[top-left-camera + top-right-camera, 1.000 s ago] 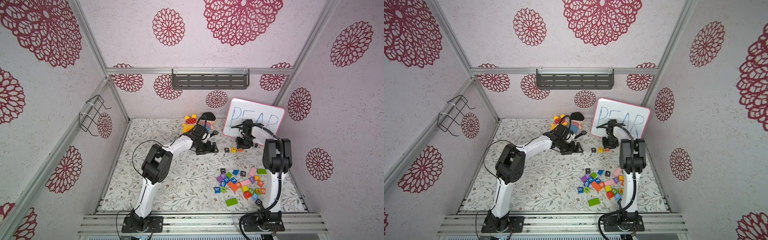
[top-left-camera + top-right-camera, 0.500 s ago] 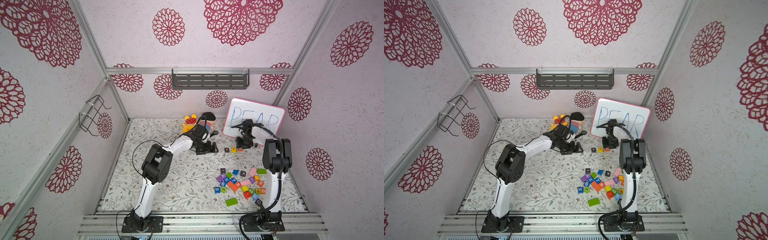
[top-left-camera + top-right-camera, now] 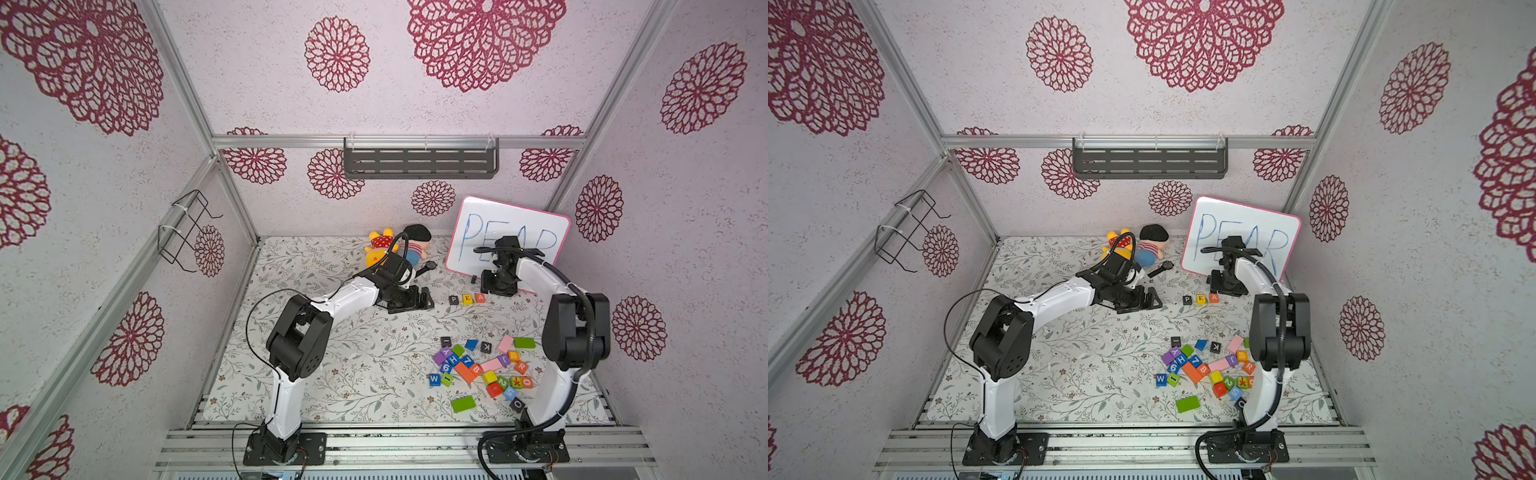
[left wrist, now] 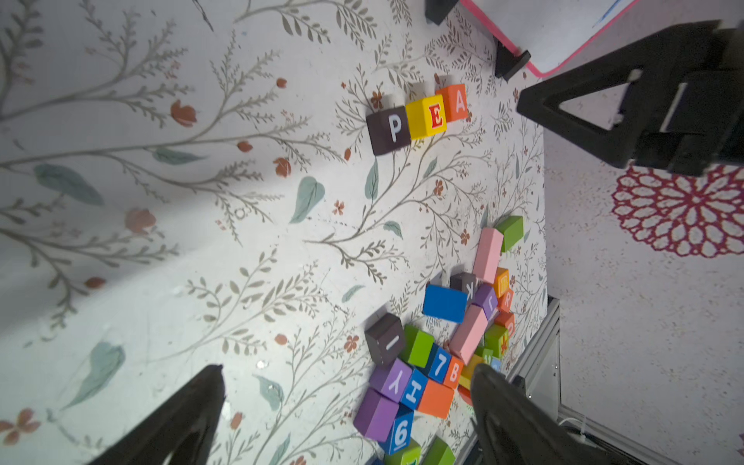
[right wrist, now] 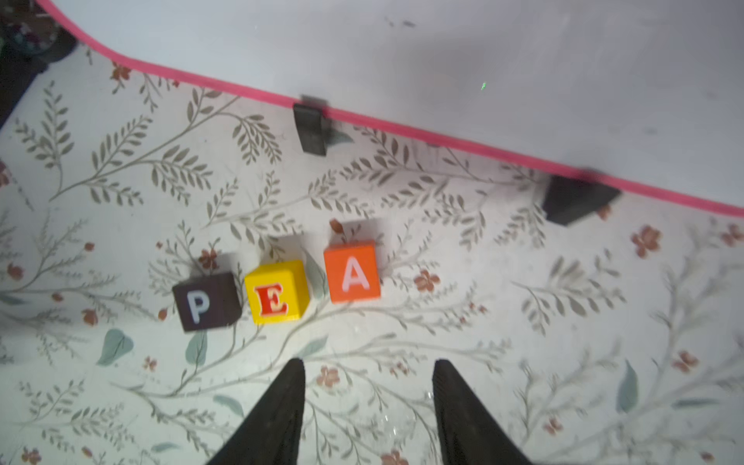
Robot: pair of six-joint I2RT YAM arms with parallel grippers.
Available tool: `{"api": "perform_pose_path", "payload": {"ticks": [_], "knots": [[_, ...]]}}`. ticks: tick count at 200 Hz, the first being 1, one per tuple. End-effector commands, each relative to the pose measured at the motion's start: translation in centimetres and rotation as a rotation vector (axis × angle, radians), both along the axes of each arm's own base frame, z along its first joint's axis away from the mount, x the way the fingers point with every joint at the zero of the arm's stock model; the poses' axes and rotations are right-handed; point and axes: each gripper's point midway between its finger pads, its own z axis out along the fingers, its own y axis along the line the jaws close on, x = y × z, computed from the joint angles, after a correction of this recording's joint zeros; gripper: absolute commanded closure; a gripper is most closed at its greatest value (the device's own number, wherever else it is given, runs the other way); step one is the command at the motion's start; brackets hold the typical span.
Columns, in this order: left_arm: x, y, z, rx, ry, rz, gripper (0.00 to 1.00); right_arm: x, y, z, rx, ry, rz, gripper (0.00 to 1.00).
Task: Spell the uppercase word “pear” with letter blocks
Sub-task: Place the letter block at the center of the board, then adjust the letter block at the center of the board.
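On the floral mat, before the whiteboard (image 5: 443, 60), stand black P (image 5: 207, 302), yellow E (image 5: 277, 292) and orange A (image 5: 353, 272) in a row. The right gripper (image 5: 368, 402) has let go of the A; its jaws are apart, empty. The left gripper (image 4: 346, 406) is wide apart. The left wrist view shows the R (image 4: 506, 300) in the pile.

Bare mat (image 5: 503, 322) beside A block (image 5: 353, 272)

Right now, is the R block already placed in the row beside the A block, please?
No, the row holds only the P block, E block and A block.
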Motion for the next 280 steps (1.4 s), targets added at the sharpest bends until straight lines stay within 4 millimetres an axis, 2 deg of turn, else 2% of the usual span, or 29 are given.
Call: {"api": "perform_pose_path", "payload": {"ticks": [1, 37, 56, 92, 120, 148, 177, 202, 247, 276, 280], "knots": [[-1.7, -1.0, 1.0, -0.044, -0.031, 0.013, 0.02, -4.0, -1.1, 0.8, -0.032, -0.005, -0.119, 0.38], [-4.5, -0.4, -0.1, -0.037, -0.005, 0.006, 0.02, -11.5, -2.3, 0.9, -0.043, 0.007, -0.193, 0.38], [-5.2, 0.2, -0.3, -0.034, 0.0, 0.007, 0.02, -14.3, -2.4, 0.8, -0.021, 0.006, -0.236, 0.36], [-5.5, 1.1, -0.7, -0.03, 0.019, 0.002, 0.02, -18.8, -2.7, -1.0, -0.009, 0.074, -0.304, 0.36], [-5.5, 1.1, -1.5, -0.039, 0.052, -0.014, 0.02, -18.6, -1.7, -0.5, 0.057, 0.057, -0.293, 0.35], [-5.2, 1.4, -2.2, -0.022, 0.073, -0.035, 0.02, -19.2, 0.0, -1.7, 0.161, 0.085, -0.289, 0.35], [-5.4, 1.0, -2.8, -0.037, 0.096, -0.045, 0.02, -20.3, 0.6, -2.6, 0.194, 0.105, -0.299, 0.34], [-5.6, 0.9, -3.1, -0.042, 0.113, -0.047, 0.02, -20.3, 0.9, -3.0, 0.214, 0.107, -0.29, 0.34], [-5.6, 0.9, -3.3, -0.036, 0.122, -0.044, 0.02, -19.6, 1.8, -3.6, 0.245, 0.109, -0.252, 0.34], [-4.8, 0.4, -2.6, -0.053, 0.111, -0.047, 0.02, -17.4, 0.8, -3.1, 0.194, 0.034, -0.284, 0.34], [-4.7, 0.3, -3.9, -0.037, 0.136, -0.048, 0.02, -16.9, 0.6, -3.0, 0.186, 0.018, -0.29, 0.34]]}}
